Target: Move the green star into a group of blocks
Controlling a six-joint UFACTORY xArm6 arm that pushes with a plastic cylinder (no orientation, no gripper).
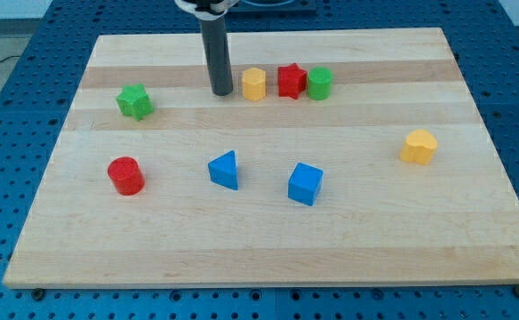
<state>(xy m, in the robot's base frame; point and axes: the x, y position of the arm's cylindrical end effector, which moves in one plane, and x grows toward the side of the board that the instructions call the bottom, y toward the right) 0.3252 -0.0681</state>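
The green star [135, 101] lies alone near the board's left side, toward the view's top. My tip [222, 92] stands well to its right, just left of the yellow hexagon [254, 84]. That hexagon forms a row with the red star [291, 81] and the green cylinder [320, 83] at the view's top centre. The rod rises from the tip out of the view's top edge.
A red cylinder [126, 175] sits at the lower left. A blue triangle [225, 170] and a blue cube [305, 184] sit at lower centre. A yellow block [419, 147] sits at the right. The wooden board [268, 258] lies on a blue perforated table.
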